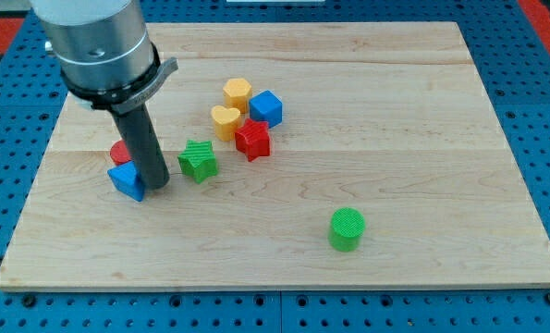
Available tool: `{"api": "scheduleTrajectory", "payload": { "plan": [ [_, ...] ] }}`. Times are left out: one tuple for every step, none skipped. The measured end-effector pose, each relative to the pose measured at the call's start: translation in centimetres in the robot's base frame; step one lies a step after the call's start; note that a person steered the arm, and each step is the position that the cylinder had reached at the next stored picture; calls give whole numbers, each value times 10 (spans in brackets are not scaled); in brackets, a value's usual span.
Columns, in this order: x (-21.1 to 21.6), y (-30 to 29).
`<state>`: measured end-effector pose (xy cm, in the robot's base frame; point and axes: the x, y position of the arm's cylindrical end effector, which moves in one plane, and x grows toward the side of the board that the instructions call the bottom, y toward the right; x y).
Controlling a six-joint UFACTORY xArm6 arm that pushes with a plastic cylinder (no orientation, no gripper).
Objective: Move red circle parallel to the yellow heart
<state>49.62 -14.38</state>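
Observation:
The red circle [119,152] lies at the view's left, mostly hidden behind the rod, touching the blue block [127,179] just below it. My tip [157,185] rests on the board right of the blue block and just below-right of the red circle. The yellow heart [225,120] lies right of centre-left, above and to the right of my tip, next to the red star [252,139].
A green star [198,160] sits just right of my tip. A yellow hexagon [238,92] and a blue cube [265,107] lie above the heart. A green cylinder [347,228] stands at the lower right. The wooden board [422,139] ends in a blue pegboard surround.

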Motion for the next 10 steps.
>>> {"api": "scheduleTrajectory", "payload": {
  "plan": [
    [31,0],
    [19,-57],
    [-12,-61],
    [-9,-61],
    [-8,-52],
    [-19,-47],
    [-49,-49],
    [-63,-35],
    [-62,-24],
    [-63,-32]
  ]
}}
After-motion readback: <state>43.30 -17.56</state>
